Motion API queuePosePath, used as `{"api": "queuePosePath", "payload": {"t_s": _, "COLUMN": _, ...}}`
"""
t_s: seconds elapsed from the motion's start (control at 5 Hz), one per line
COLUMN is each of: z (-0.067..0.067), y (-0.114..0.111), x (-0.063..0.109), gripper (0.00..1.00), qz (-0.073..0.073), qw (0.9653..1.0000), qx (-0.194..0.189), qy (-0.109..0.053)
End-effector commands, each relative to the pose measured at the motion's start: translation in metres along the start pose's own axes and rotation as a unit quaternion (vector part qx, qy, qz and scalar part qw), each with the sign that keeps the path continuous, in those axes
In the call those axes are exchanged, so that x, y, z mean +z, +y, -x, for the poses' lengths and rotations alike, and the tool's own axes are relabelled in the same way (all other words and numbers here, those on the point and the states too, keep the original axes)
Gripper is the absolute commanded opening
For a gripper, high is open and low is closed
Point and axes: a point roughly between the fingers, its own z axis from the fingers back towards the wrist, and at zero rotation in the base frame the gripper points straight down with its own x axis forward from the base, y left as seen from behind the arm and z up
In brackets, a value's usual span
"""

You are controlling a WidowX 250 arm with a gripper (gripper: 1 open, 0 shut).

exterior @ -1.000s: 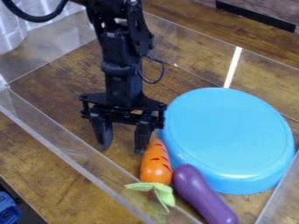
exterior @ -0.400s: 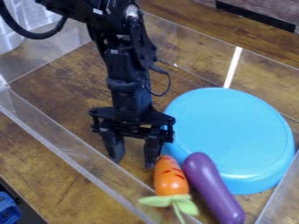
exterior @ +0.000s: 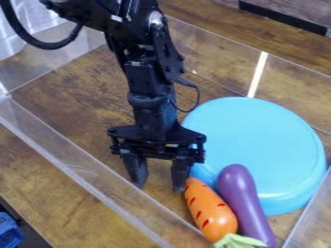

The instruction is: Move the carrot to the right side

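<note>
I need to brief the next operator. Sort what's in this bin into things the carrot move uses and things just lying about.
Part of the job:
- carrot, orange, lying near the front of the bin
- gripper, fingers pointing down just left of the carrot

Just lying about:
- eggplant, purple, right beside the carrot
- blue plate
- clear bin
</note>
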Motion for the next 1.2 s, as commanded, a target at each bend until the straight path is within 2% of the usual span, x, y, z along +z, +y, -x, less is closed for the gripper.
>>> {"api": "queuePosePath", "payload": {"t_s": 0.0, "z": -0.009, "y": 0.024, "x": 0.011, "gripper": 0.0, "qz": 0.001, "qw": 0.9997, "qx": 0.018, "qy": -0.019}}
{"api": "queuePosePath", "payload": {"t_s": 0.4, "z": -0.025, "y": 0.029, "x": 0.019, "gripper": 0.0, "qz": 0.0, "qw": 0.9973, "qx": 0.065, "qy": -0.035}}
{"api": "queuePosePath", "payload": {"t_s": 0.8, "z": -0.028, "y": 0.043, "x": 0.017, "gripper": 0.0, "qz": -0.015, "qw": 0.997, "qx": 0.067, "qy": -0.035}}
{"api": "queuePosePath", "payload": {"t_s": 1.0, "z": -0.034, "y": 0.054, "x": 0.017, "gripper": 1.0, "qz": -0.02, "qw": 0.9966, "qx": 0.072, "qy": -0.035}}
